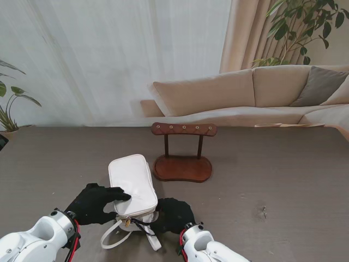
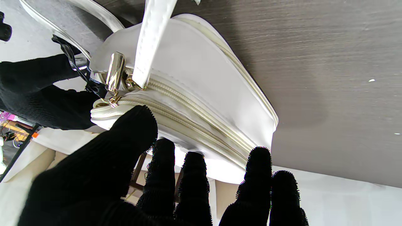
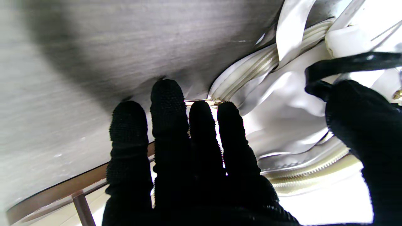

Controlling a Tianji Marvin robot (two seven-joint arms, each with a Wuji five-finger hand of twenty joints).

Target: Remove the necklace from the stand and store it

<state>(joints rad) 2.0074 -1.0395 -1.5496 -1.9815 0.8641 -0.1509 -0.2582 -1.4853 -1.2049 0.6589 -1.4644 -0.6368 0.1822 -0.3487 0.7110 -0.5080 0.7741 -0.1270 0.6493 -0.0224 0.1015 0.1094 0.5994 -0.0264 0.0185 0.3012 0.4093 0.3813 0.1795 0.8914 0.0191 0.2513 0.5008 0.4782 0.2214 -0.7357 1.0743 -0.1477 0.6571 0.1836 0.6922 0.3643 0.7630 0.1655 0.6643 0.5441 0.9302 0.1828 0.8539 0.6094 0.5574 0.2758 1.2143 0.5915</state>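
The left hand (image 1: 94, 203), in a black knit glove, lies flat on the near left part of a white leather zip-around pouch (image 1: 132, 184); its fingers (image 2: 163, 169) are spread across the top panel and the thumb presses the zipper edge, so it pins the pouch rather than grasping it. The right hand (image 1: 173, 214), likewise gloved in black, sits at the pouch's near right corner. Its four fingers (image 3: 166, 103) are held straight and close together, tips at the pale zipper band, with the thumb apart beside a black cord; whether it actually grips anything cannot be told.

The pouch's white strap (image 1: 115, 236) loops on the table nearer to me, joined at a gold-coloured clasp (image 2: 114, 70). The zipper appears closed along the side seen from the left wrist.

Just beyond the pouch, farther from me, stands the dark wooden necklace stand (image 1: 182, 154), with a crossbar carrying small pegs. No necklace can be made out on it or elsewhere. All rest on a grey wood-grain table (image 1: 283, 180).
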